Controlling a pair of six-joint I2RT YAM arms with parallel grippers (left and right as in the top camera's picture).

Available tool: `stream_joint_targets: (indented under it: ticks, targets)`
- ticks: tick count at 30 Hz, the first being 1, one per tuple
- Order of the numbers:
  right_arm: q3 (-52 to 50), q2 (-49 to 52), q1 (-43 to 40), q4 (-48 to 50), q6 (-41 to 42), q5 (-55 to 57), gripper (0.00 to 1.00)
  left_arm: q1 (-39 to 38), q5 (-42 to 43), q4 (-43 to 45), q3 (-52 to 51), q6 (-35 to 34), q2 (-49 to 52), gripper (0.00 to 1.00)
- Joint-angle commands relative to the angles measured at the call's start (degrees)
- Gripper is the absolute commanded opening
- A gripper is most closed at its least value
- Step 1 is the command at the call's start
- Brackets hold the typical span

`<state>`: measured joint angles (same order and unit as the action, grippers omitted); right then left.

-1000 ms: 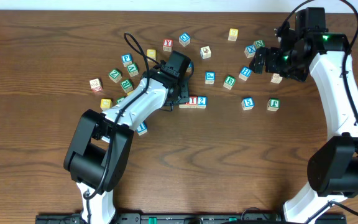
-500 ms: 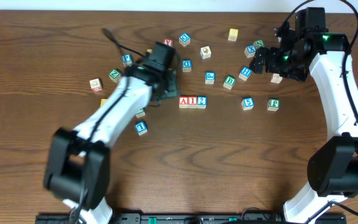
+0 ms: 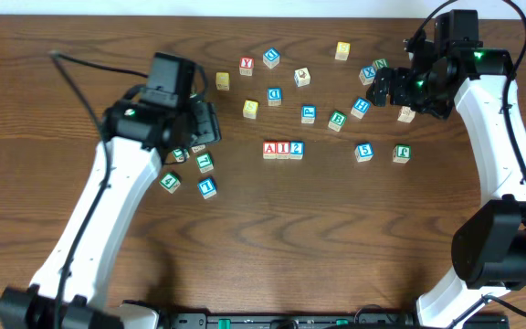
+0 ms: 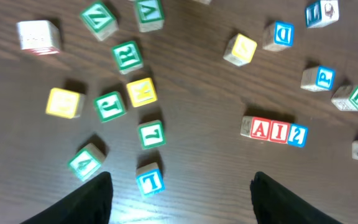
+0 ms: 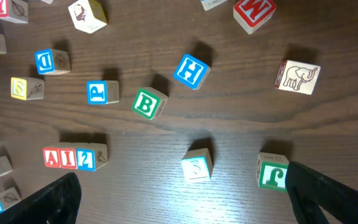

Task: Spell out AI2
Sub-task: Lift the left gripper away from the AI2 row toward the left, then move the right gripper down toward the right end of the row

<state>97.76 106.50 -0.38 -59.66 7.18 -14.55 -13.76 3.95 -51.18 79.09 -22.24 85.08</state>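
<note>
Three cubes sit side by side in a row mid-table: the red-framed A (image 3: 269, 149), the red-framed I (image 3: 283, 149) and the blue-framed 2 (image 3: 297, 148). The left wrist view shows them upright as A (image 4: 260, 129), I (image 4: 279, 131), 2 (image 4: 298, 135). They appear again in the right wrist view, A (image 5: 51, 157), I (image 5: 68, 158), 2 (image 5: 85, 159). My left gripper (image 3: 205, 123) hangs open and holds nothing, well left of the row. My right gripper (image 3: 386, 89) is open and holds nothing, high at the back right.
Green, yellow and blue cubes (image 3: 205, 163) cluster under my left gripper; a blue cube (image 4: 149, 179) lies on the table below its fingers. More cubes are scattered along the back (image 3: 274, 95). A blue one (image 3: 363, 152) and a green one (image 3: 402, 153) lie right of the row.
My left arm has swung back to the left, away from the row, and its jaws have opened. The A cube now stands free beside the I. The right arm has not moved.
</note>
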Motion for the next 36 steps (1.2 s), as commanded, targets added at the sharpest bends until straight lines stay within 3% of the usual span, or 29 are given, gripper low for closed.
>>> stream_joint_targets:
  ticks: [1, 6, 15, 19, 20, 21, 22, 23, 36]
  targets:
    - [0.70, -1.07, 0.44, 0.63, -0.13, -0.61, 0.99, 1.51, -0.55, -0.76, -0.37, 0.81, -1.55, 0.74]
    - [0.70, -0.31, 1.38, 0.42, 2.67, -2.75, 0.99, 2.23, -0.52, -0.83, -0.39, 0.79, -1.55, 0.74]
    - [-0.04, 2.91, 9.84, -0.39, 13.16, 5.53, 0.99, 2.23, -1.73, -0.85, -0.44, 0.79, -1.38, 0.75]
    - [-0.04, 5.35, 13.55, 0.02, 13.81, 7.93, 0.99, 2.23, -2.03, -0.85, -0.46, 0.79, -0.94, 0.75]
    - [-0.04, 6.08, 14.32, 0.22, 13.68, 8.07, 0.89, 2.23, -2.03, -0.85, -0.48, 0.79, -0.85, 0.75]
    - [-0.04, 6.91, 15.10, 0.31, 12.96, 8.28, 0.46, 2.23, -2.03, -0.85, -0.48, 0.79, -0.83, 0.74]
    - [-0.04, 7.58, 15.63, 0.31, 12.94, 8.66, 0.15, 2.23, -2.03, -0.85, -0.48, 0.79, -0.83, 0.75]
    - [-0.04, 8.48, 16.13, 0.31, 12.94, 8.76, 0.03, 2.23, -2.03, -0.81, -0.48, 0.79, -0.85, 0.75]
    - [-0.04, 17.46, 19.96, 2.32, 13.81, 9.03, 0.01, 2.23, -2.03, -0.85, -0.48, 0.81, -0.85, 0.75]
